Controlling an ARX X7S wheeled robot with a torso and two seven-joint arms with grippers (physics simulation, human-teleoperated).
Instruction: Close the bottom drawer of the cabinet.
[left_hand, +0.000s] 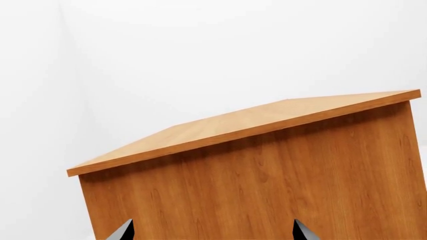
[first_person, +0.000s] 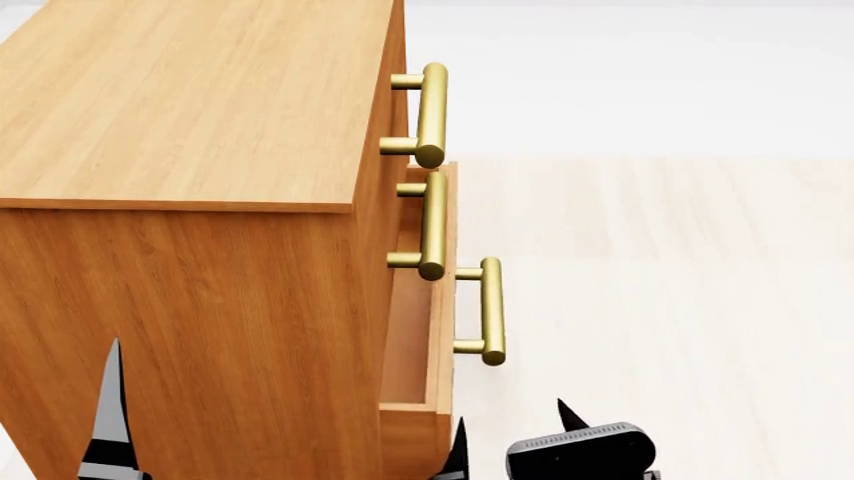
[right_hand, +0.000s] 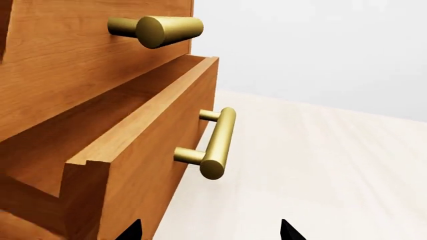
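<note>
right gripper (right_hand: 210, 231) shows only two dark fingertips at the bottom edge of its wrist view, set wide apart with nothing between them, just short of the bottom drawer (right_hand: 143, 170). that drawer stands partly pulled out of the cabinet (first_person: 187, 110) at lower centre of the head view, its brass handle (first_person: 491, 310) jutting further right than the two upper handles (first_person: 431, 115) — those sit flush. left gripper (left_hand: 213, 231) faces the cabinet's plain side panel, tips spread wide, empty. pale floor (first_person: 667, 280) fills the right.
</note>
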